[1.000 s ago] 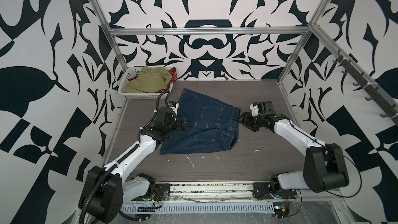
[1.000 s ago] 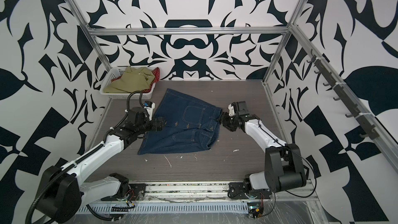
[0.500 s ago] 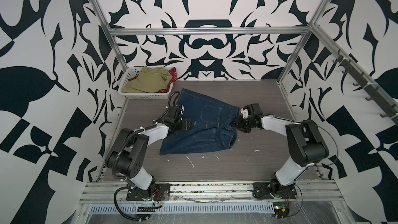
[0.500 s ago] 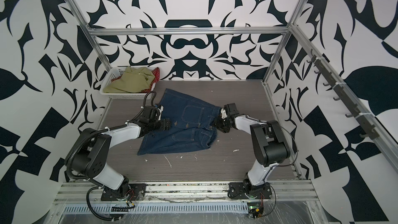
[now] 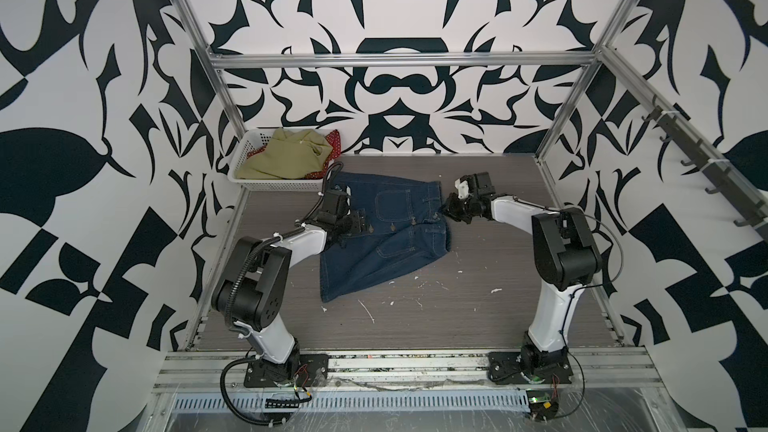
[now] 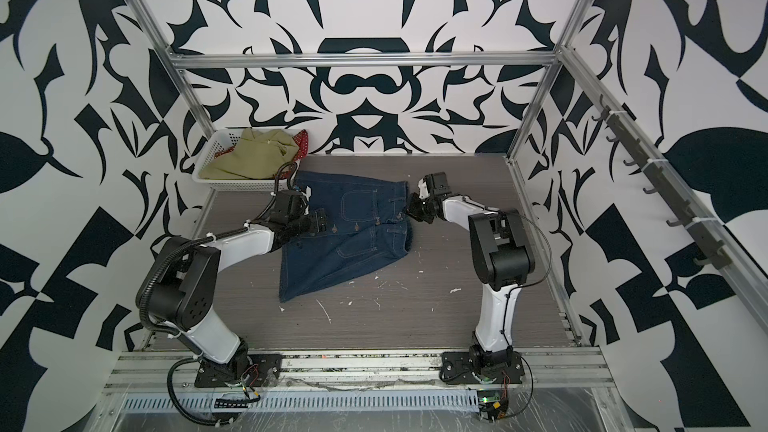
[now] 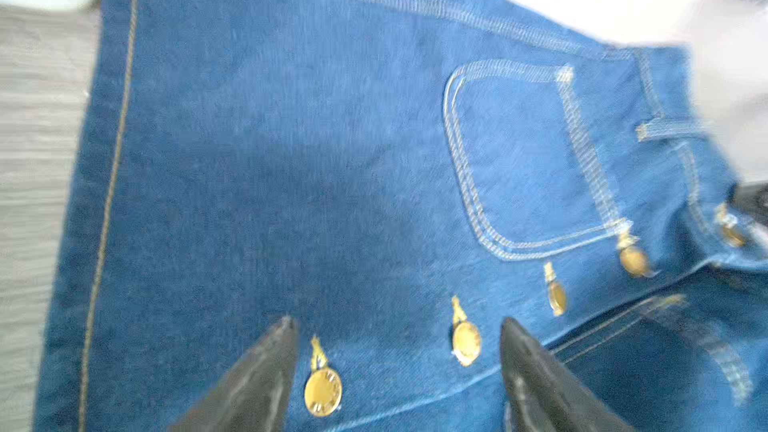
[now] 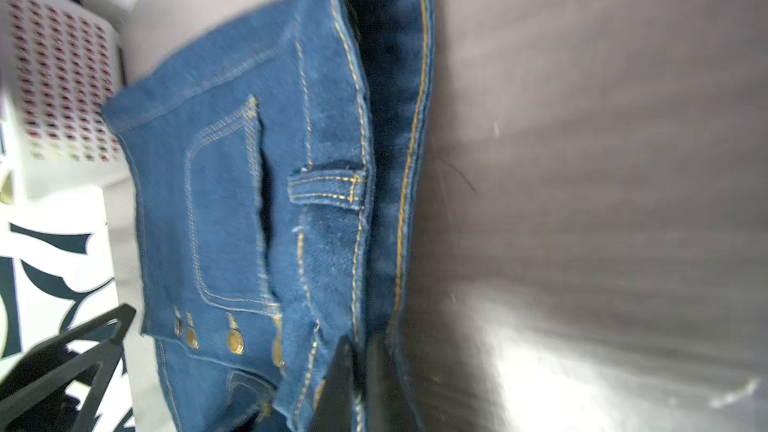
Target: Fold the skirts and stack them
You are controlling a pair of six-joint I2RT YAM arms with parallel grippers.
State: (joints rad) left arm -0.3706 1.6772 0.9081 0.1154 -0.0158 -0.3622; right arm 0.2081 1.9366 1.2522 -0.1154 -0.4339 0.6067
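Pinching stitched denim skirt (image 5: 386, 243) waistband, right gripper (image 8: 361, 342), left gripper (image 7: 395, 324) splayed over brass buttons (image 7: 465, 342)

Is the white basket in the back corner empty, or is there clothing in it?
Not empty. The olive-green skirt is heaped in the basket, with the red polka-dot skirt peeking out beneath it.

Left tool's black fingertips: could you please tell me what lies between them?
Two round brass buttons on the dark blue denim skirt, seen in the left wrist view.
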